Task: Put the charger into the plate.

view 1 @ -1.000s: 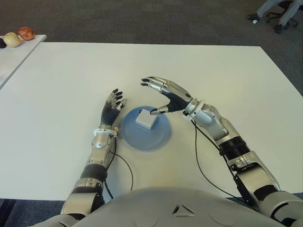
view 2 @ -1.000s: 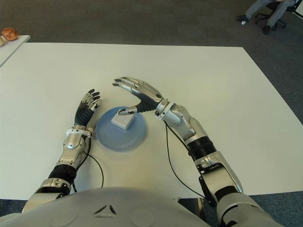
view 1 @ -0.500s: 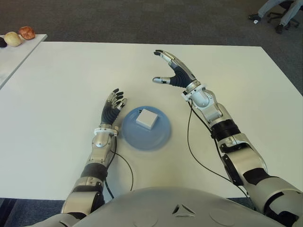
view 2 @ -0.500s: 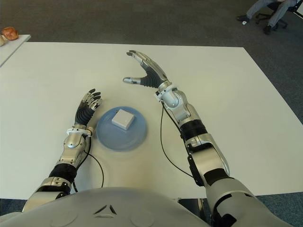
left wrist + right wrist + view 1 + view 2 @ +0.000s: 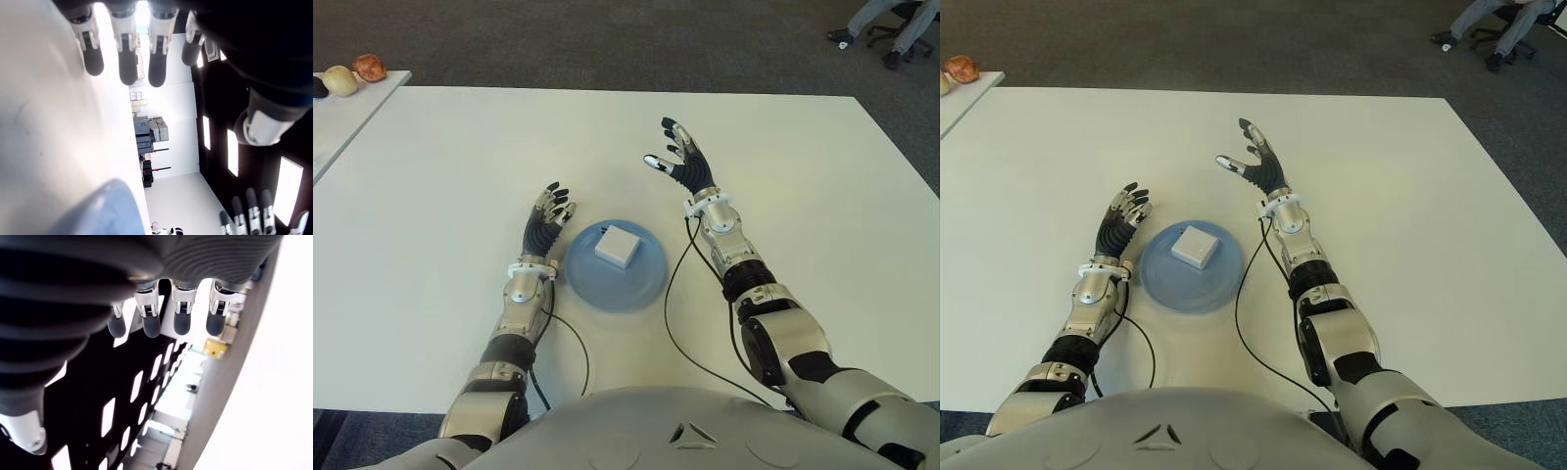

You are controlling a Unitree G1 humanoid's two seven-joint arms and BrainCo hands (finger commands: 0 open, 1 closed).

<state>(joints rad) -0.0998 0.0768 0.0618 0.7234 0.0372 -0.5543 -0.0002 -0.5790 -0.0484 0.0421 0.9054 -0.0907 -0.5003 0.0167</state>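
The charger point(image 5: 618, 246), a small white block, lies inside the blue plate point(image 5: 641, 282), toward the plate's far side, with no hand touching it. Its plug side and any cable are not visible. The left hand point(image 5: 546, 221) shows just left of the plate, fingers stretched out and slightly spread, holding nothing; whether it touches the table cannot be told. The right hand point(image 5: 681, 164) is beyond the plate and to its right, well clear of it, fingers extended and fanned, thumb out to the side, empty. The white table point(image 5: 450, 166) is otherwise bare around them. A second pale table point(image 5: 342, 113) is cut off at the far left, carrying a few round items too small to name. Dark carpet point(image 5: 607, 44) lies beyond, and at the far right corner an office chair point(image 5: 891, 39) and a seated person's legs point(image 5: 867, 18) are cropped by the edge.
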